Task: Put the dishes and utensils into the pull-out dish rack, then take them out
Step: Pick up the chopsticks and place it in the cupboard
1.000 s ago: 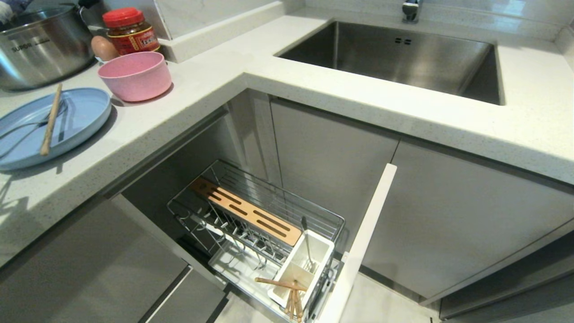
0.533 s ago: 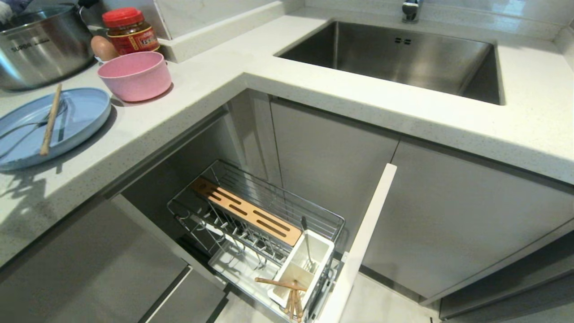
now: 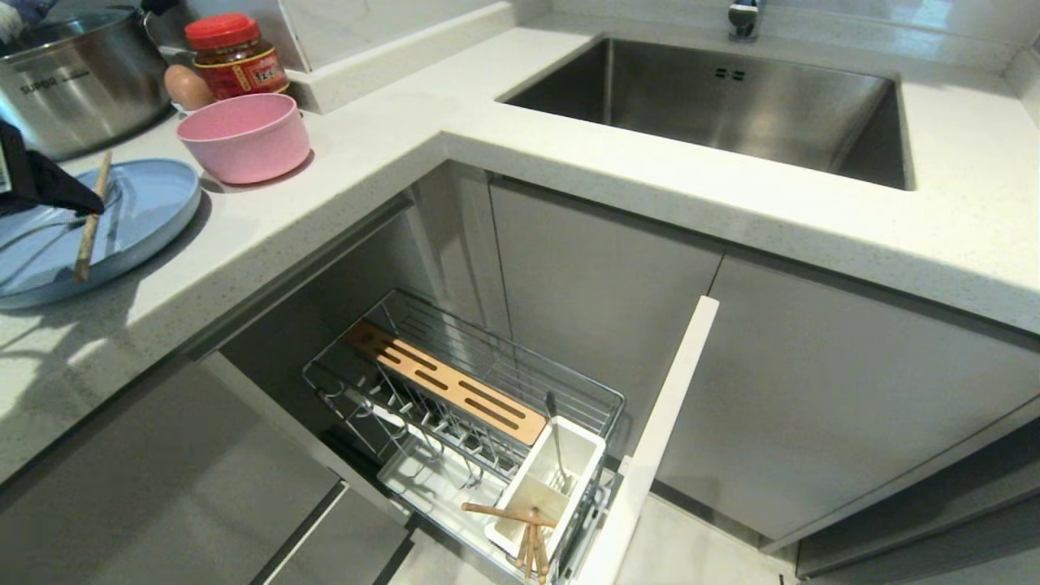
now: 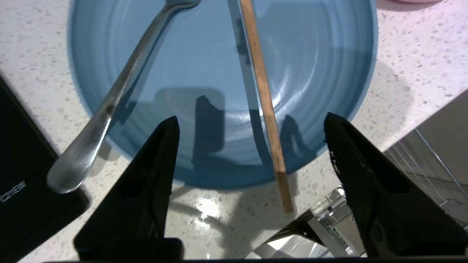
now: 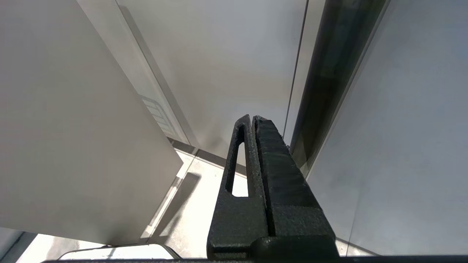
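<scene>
L pincer [image 4: 248, 124] is held open over blue plate [image 4: 219, 54] on worktop [image 3: 390, 138].
One chopstick [image 4: 263, 95] & metal utensil [image 4: 109, 106] are laid on plate; R pincer [image 5: 252, 120] is closed, parked by cabinet.

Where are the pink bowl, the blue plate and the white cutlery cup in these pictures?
pink bowl [image 3: 244, 134]: head view, on its inner hollow.
blue plate [image 4: 204, 73]: left wrist view, on its bare middle.
white cutlery cup [image 3: 581, 475]: head view, on its outer side wall.

steel pot [image 3: 73, 81], red-lidded jar [image 3: 236, 55], egg [image 3: 187, 87], sink [image 3: 715, 106]
</scene>
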{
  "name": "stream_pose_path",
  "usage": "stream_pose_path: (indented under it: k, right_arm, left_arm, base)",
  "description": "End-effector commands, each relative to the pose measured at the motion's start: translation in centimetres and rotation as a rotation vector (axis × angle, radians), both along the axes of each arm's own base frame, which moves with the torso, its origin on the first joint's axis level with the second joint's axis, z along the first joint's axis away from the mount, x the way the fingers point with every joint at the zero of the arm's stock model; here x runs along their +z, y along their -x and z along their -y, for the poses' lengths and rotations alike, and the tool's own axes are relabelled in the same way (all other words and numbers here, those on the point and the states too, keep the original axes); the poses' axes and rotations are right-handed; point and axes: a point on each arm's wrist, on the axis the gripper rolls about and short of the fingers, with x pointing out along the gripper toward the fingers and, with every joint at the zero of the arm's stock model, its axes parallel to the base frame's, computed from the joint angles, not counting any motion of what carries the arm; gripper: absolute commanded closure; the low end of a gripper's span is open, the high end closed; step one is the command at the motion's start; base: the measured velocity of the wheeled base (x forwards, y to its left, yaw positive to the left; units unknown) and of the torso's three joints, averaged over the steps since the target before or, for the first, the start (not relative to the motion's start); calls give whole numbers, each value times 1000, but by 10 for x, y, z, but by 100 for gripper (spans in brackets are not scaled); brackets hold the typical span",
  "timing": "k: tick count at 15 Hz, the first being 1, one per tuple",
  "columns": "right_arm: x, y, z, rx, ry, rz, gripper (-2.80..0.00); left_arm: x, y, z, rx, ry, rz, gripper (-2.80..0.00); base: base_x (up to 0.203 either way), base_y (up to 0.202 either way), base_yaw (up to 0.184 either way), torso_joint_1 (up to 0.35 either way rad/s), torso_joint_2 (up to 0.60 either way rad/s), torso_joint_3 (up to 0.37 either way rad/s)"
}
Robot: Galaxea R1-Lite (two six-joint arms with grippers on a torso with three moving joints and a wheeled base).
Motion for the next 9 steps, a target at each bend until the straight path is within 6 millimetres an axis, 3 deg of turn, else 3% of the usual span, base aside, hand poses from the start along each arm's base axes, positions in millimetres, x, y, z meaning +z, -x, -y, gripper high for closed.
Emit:
stream_pose_path:
  k: [1, 9]
  right_arm:
    - [0, 0, 0, 0, 0, 4, 0]
    - [0, 0, 0, 0, 0, 5, 0]
  left_arm:
    - [-7, -14, 0, 0, 1, -42, -280]
    - [-12, -28, -6, 35, 2, -58, -280]
  base:
    - [0, 0, 0, 0, 0, 0]
    - [0, 0, 0, 0, 0, 0]
